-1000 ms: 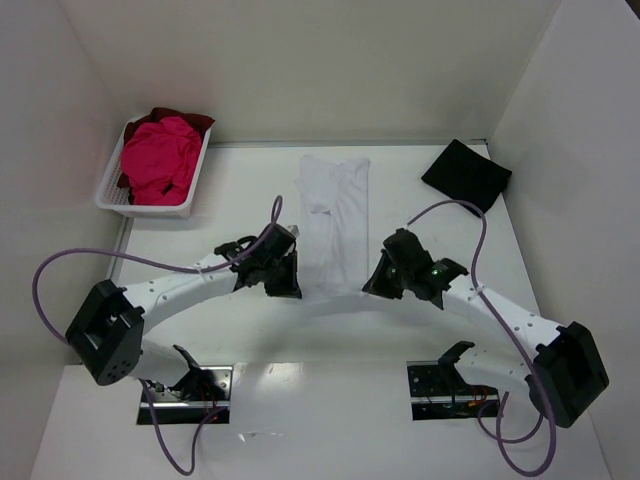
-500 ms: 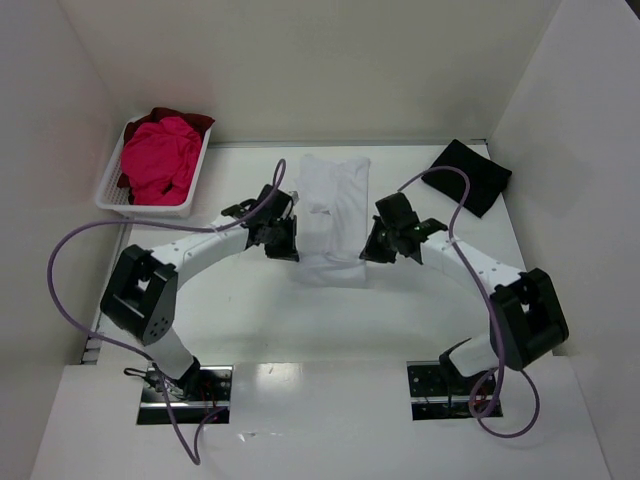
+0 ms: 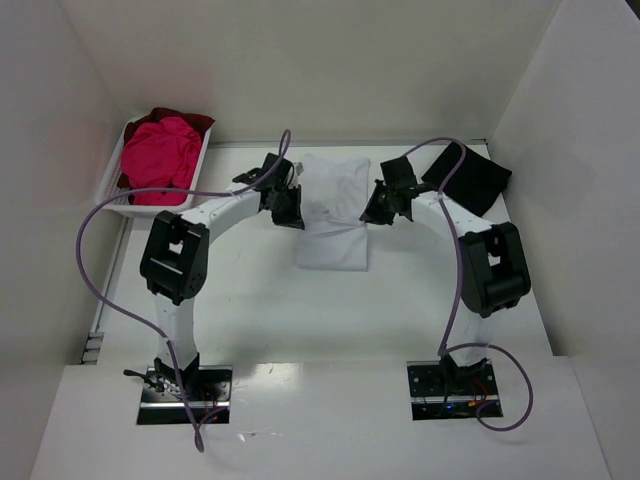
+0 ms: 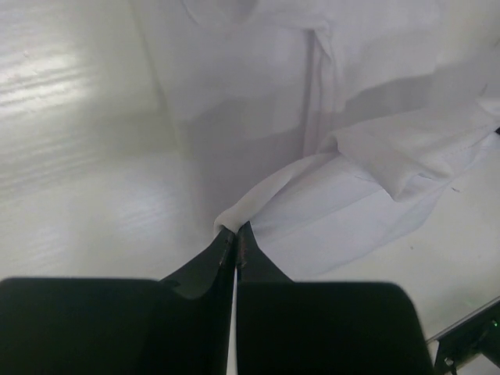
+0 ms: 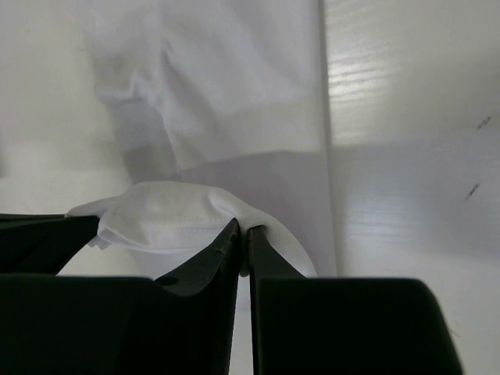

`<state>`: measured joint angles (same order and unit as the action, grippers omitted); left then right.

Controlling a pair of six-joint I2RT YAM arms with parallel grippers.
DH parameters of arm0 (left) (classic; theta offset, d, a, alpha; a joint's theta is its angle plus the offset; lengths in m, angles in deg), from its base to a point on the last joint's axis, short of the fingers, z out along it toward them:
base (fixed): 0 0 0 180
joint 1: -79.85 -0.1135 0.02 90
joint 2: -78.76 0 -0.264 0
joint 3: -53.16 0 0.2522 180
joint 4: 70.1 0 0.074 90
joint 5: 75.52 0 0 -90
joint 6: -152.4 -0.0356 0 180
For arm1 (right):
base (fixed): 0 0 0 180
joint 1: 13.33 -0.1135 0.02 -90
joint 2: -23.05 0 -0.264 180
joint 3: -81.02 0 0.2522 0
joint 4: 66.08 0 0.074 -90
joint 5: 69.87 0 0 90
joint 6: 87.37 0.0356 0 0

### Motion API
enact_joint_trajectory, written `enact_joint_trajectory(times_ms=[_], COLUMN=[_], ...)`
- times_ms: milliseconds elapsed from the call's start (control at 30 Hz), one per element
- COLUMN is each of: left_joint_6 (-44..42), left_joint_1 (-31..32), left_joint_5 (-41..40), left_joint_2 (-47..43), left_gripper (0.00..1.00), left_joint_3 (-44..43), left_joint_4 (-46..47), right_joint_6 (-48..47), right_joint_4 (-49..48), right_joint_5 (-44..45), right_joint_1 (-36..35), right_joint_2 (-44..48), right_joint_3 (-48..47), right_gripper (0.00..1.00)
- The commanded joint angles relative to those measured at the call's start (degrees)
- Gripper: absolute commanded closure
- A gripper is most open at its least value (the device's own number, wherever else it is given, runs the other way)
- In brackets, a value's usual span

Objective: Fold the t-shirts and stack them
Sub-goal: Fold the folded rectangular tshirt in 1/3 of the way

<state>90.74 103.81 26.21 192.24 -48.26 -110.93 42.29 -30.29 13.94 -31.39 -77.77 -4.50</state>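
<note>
The white t-shirt (image 3: 334, 210) lies at the table's far middle, its near part doubled back over itself. My left gripper (image 3: 293, 214) is shut on the shirt's left edge; the wrist view shows white cloth (image 4: 312, 187) pinched at the fingertips (image 4: 236, 231). My right gripper (image 3: 371, 212) is shut on the shirt's right edge, with a white fold (image 5: 172, 215) pinched at its tips (image 5: 243, 227). A folded black t-shirt (image 3: 467, 177) lies at the far right. The pink t-shirt (image 3: 158, 160) and the dark red one (image 3: 190, 119) sit in the basket.
A white slatted basket (image 3: 118, 203) stands at the far left corner. White walls close in the table at the back and both sides. Both arms stretch far forward; their cables arc above the table.
Both grippers have moved away from me toward the back of the table, carrying the white shirt's near edge up and over the rest of it. The arms are now stretched out.
</note>
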Motion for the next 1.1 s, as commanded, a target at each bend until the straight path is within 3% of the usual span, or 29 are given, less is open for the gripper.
enact_joint_trajectory(times_ms=[0,133,267,367,433,633,733,900,1000,1067], left_joint_6=[-2.5,-3.7,-3.7,-4.3,-5.1,-5.7,-5.7,-5.7,-4.7,-3.2], left_joint_1=[-1.7,-2.3,-2.9,-3.4,-4.4,-6.4,-6.9,-4.5,-1.6,0.7], left_joint_5=[1.9,2.5,3.7,4.7,5.2,6.6,6.6,12.1,12.1,12.1], left_joint_2=[3.2,8.1,10.2,10.2,10.2,5.8,-0.8,-9.4,-10.2,-10.8], left_gripper=[1.00,0.94,0.53,0.37,0.30,0.21,0.20,0.30,0.44,0.44], left_joint_3=[-3.9,-8.2,-10.3,-10.9,-11.4,-11.6,-5.8,3.9,9.4,12.0], left_joint_4=[-1.4,-1.4,-0.9,-0.3,1.5,2.2,3.8,5.8,7.2,9.7], right_joint_6=[-2.1,-2.1,-2.1,-2.7,-2.7,-4.3,-4.3,-4.3,-5.5,-5.5], right_joint_4=[-2.9,-2.9,-4.1,-5.4,-7.6,-6.9,-8.9,-10.5,-9.5,-8.5], right_joint_5=[-0.9,-1.4,-1.5,-0.4,0.7,1.8,-0.8,-4.9,-2.7,0.3], right_joint_1=[0.9,1.5,2.1,2.7,3.2,3.8,3.8,3.0,-0.5,-3.4], right_joint_2=[-4.6,-8.9,-10.5,-9.3,-6.9,-1.7,4.4,8.0,6.8,5.7], right_joint_3=[-4.3,-6.2,-8.2,-8.7,-8.7,-10.6,-5.5,2.1,3.5,4.1], right_gripper=[0.88,0.87,0.77,0.60,0.45,0.31,0.36,0.73,0.76,0.74])
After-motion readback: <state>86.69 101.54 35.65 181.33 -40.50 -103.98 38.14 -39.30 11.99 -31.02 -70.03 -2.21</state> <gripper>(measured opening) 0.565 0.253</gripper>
